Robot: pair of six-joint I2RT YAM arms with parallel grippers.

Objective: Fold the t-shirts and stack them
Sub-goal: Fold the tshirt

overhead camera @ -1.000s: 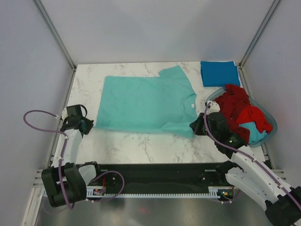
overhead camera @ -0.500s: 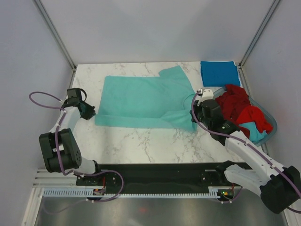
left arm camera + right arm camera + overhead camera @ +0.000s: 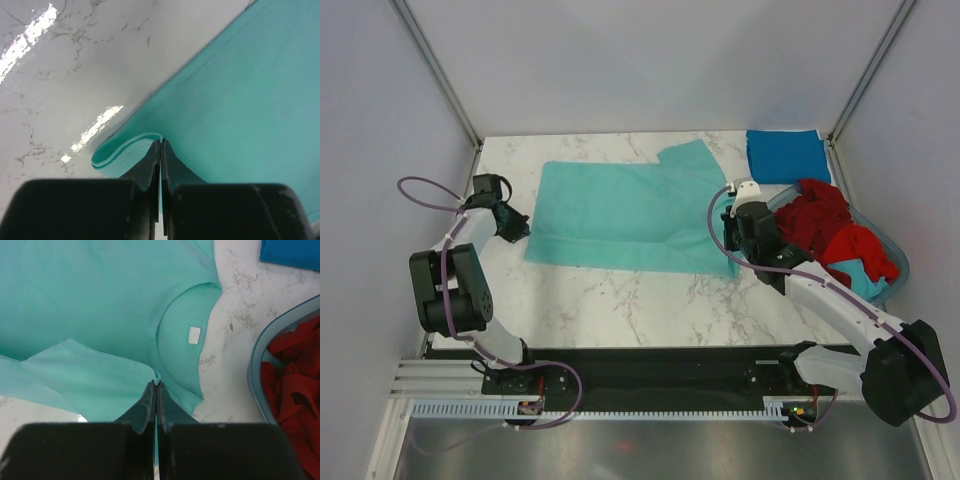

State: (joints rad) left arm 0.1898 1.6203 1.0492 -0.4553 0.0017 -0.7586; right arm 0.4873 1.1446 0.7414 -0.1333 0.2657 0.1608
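One deep-blue cotton t-shirt (image 3: 787,155) is folded beyond the translucent oval plastic basket (image 3: 254,370); red t-shirts (image 3: 820,220) are left inside; the light-teal t-shirt (image 3: 620,215) is pinched by left gripper (image 3: 160,143) and right gripper (image 3: 156,384).

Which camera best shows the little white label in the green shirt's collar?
The right wrist view: the label lies plain in the collar of the green shirt. From above, the right arm hides it. The left wrist view shows only a hem.

White arms (image 3: 832,302), blk joints (image 3: 445,290), purple cables (image 3: 418,181)
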